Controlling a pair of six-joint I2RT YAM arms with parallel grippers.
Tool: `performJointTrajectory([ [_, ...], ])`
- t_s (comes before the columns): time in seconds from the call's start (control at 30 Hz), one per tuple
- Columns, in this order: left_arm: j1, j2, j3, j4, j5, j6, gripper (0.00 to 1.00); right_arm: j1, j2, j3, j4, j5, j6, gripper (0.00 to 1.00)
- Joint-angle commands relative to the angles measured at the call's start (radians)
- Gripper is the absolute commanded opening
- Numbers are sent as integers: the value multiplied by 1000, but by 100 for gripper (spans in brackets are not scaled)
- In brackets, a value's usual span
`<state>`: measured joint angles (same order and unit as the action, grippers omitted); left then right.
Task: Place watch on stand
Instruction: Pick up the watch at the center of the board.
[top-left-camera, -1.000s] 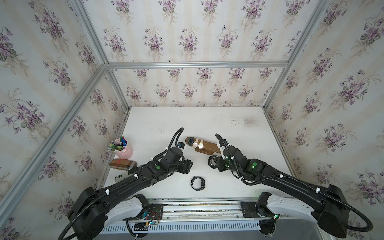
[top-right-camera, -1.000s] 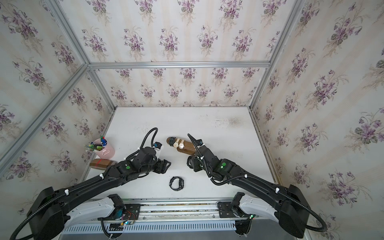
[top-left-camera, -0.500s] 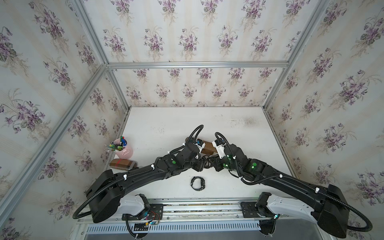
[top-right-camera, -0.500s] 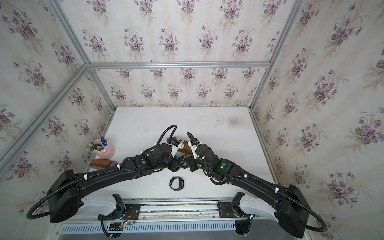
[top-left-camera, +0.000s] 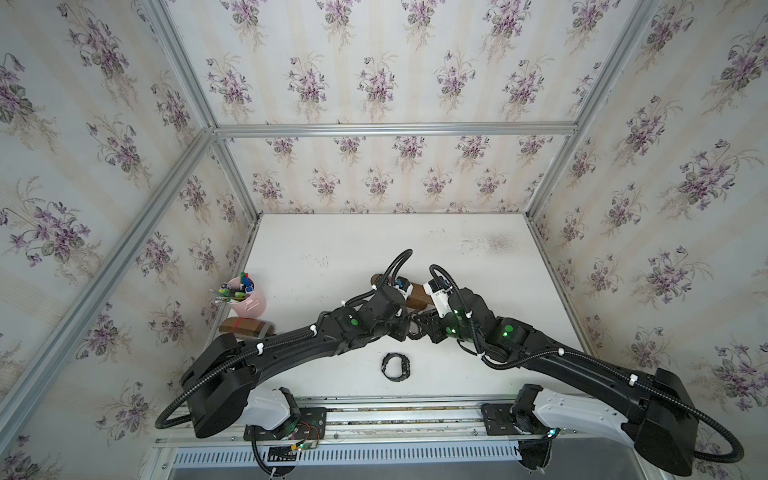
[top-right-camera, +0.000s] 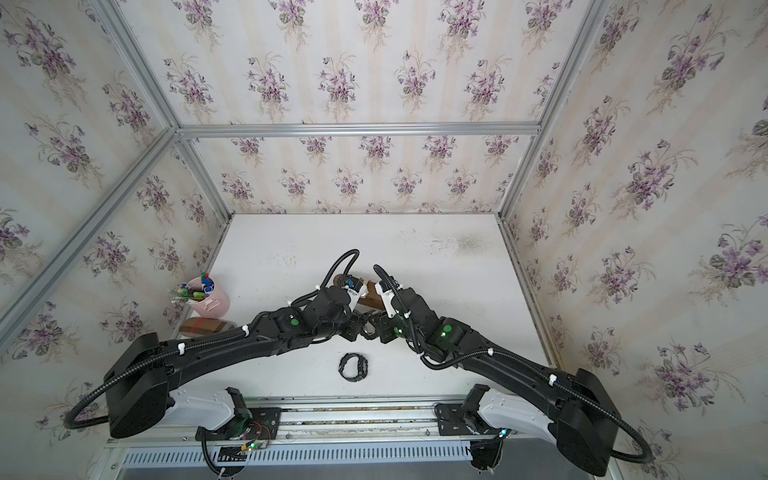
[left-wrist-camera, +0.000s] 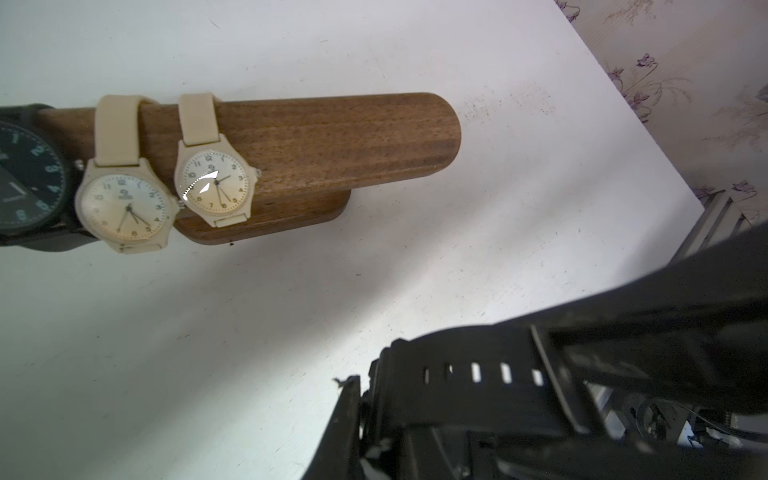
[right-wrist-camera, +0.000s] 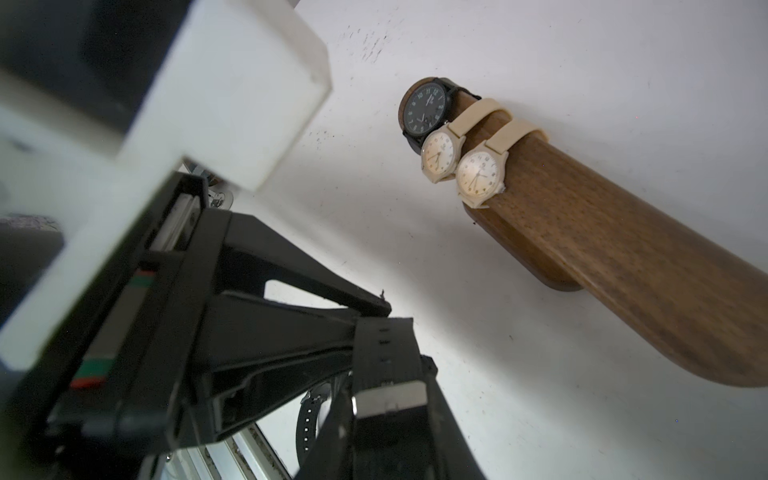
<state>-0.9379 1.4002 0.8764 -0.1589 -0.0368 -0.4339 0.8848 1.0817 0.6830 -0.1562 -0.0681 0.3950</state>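
A black watch (top-left-camera: 413, 327) hangs just above the table between both grippers, its holed strap (left-wrist-camera: 478, 374) and silver-grey buckle (right-wrist-camera: 388, 399) close to the cameras. My right gripper (top-left-camera: 423, 326) is shut on it. My left gripper (top-left-camera: 404, 328) comes in from the opposite side and is shut on the strap, one finger (left-wrist-camera: 347, 403) against it. Just behind them stands the dark wooden stand (left-wrist-camera: 332, 137), mostly hidden by the arms in both top views (top-right-camera: 374, 291). It carries two beige watches (right-wrist-camera: 480, 174) and a black-faced one (right-wrist-camera: 426, 108).
A second black watch (top-left-camera: 396, 366) lies on the table nearer the front rail (top-left-camera: 395, 415). At the left edge stand a pink cup of pens (top-left-camera: 248, 297) and a brown box with red tape (top-left-camera: 245, 326). The stand's right half (right-wrist-camera: 623, 270) is bare.
My left arm swung right from the table's left-centre to meet the right gripper, and its jaws closed on the watch strap. The right gripper kept its hold and hardly moved.
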Motion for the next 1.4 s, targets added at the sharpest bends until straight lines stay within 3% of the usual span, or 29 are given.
performJointTrajectory([
  [0.0, 0, -1, 1, 20, -35, -38, 11, 3, -2, 5, 53, -36, -10, 3],
  [0.13, 1, -9, -3, 21, -54, -61, 4, 3, -30, -15, 70, -44, -15, 9],
  [0.4, 4, -16, -20, 62, -29, -76, 2, 2, -48, -22, 75, -49, -21, 14],
  [0.63, 54, -56, -70, 129, 48, -130, 1, 2, -120, -48, 107, -79, -33, 39],
  [0.83, 126, -113, -138, 227, 164, -154, 1, 0, -199, -120, 179, -95, -71, 51],
  [1.2, 220, -228, -194, 304, 416, -111, 1, 0, -288, -191, 324, -229, -212, 53],
  [1.37, 224, -215, -183, 325, 480, -115, 1, 2, -252, -169, 346, -292, -232, 45],
])
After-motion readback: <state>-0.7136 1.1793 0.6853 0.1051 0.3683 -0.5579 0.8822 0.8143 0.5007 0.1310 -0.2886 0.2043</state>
